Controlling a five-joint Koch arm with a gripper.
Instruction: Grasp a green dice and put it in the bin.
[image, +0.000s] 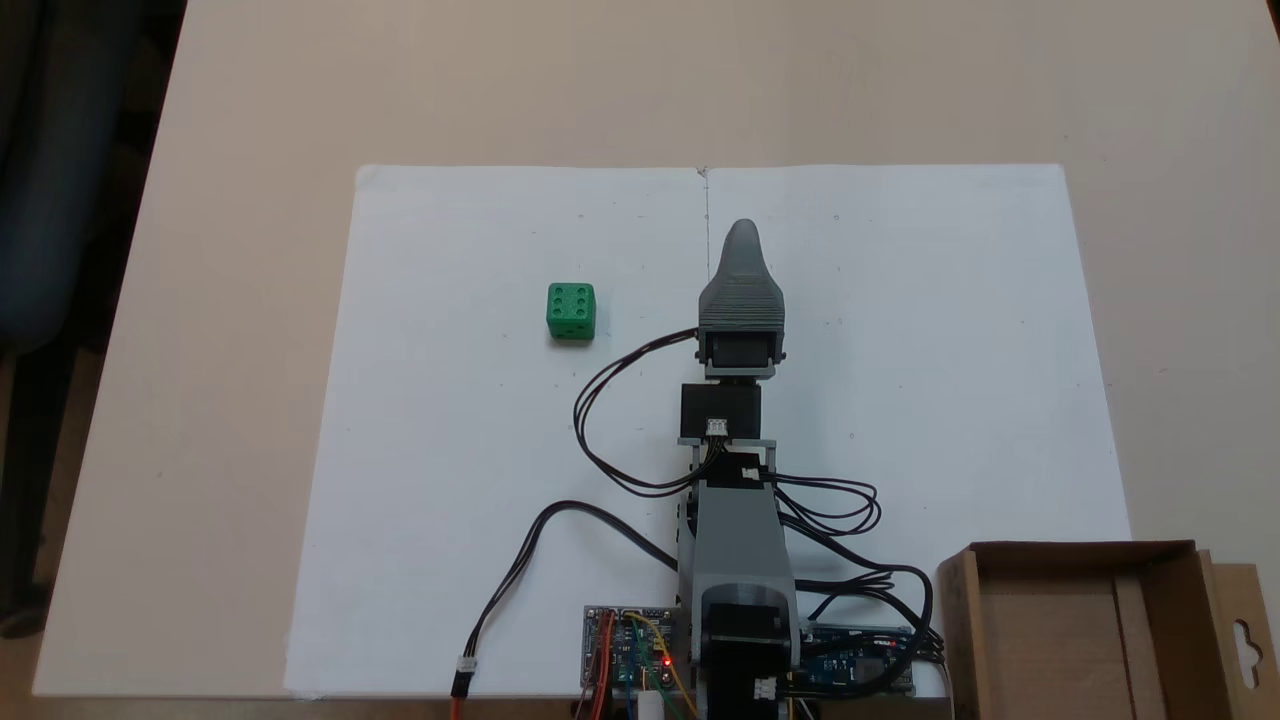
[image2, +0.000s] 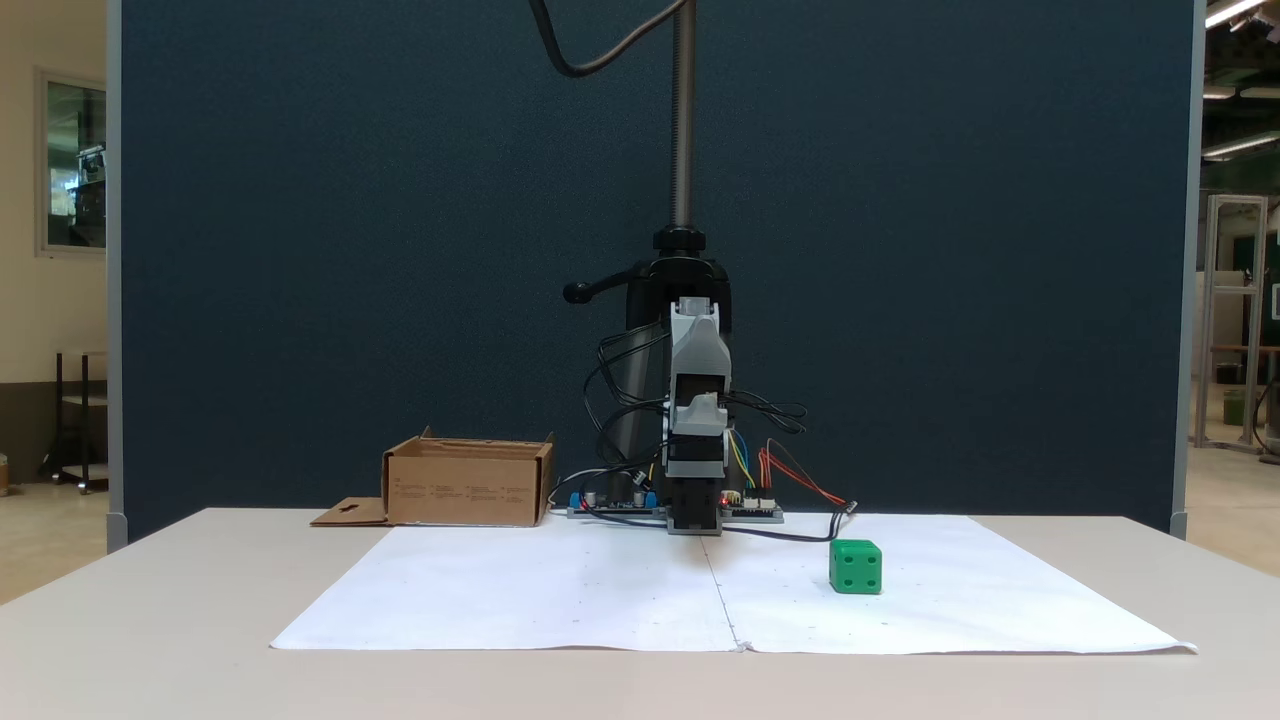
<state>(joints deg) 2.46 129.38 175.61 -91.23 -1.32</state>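
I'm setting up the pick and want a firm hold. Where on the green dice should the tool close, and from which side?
Probably from above, closing on two opposite vertical faces of the green dice. It sits flat and alone on the white paper, six pips up, with open space on every side. The tool sits to its right in the view from above.

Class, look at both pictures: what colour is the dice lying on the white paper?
The dice is bright green, clearest in the fixed view from above.

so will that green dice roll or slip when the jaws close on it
The green dice sits flat on the white paper, so it probably slides rather than rolls. Its rounded edges and smooth-looking plastic could let it slip from an off-centre pinch. It looks rigid and likely light.
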